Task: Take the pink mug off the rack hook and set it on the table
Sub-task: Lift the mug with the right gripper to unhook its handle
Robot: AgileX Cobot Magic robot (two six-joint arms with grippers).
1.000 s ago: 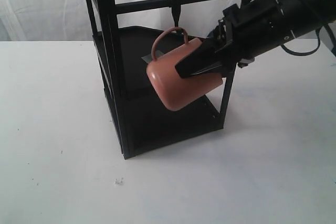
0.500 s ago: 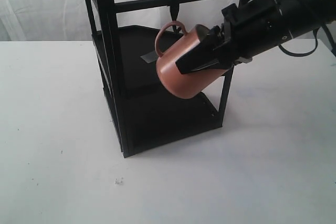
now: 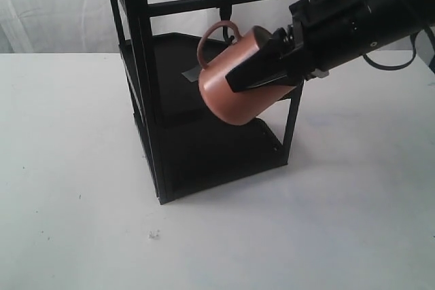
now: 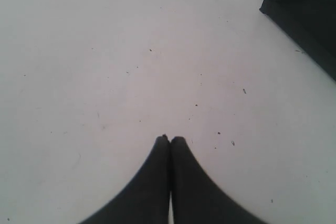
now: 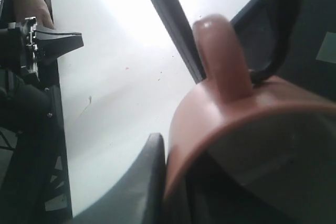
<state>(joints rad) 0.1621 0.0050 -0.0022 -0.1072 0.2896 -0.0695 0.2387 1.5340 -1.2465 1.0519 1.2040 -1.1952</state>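
Note:
The pink mug [image 3: 232,85] hangs tilted in front of the black rack [image 3: 146,93], base toward the lower left, its loop handle [image 3: 219,30] around the rack hook [image 3: 226,13] on the top bar. My right gripper [image 3: 255,73] is shut on the mug's rim wall, one finger outside, one inside. Close up in the right wrist view, the mug [image 5: 210,114] fills the right part of the frame, with its handle [image 5: 220,56] against the hook [image 5: 273,51] and one finger [image 5: 149,171] pressed to its outside. My left gripper [image 4: 169,139] is shut and empty above the white table [image 4: 105,51].
The rack stands on the white table [image 3: 75,168], its lower shelf [image 3: 211,154] under the mug. A rack foot and base corner [image 4: 304,14] show in the left wrist view. Another arm's dark hardware [image 5: 31,45] lies beside the table in the right wrist view.
The right gripper has closed on the mug and barely moved it. The left gripper shows no movement.

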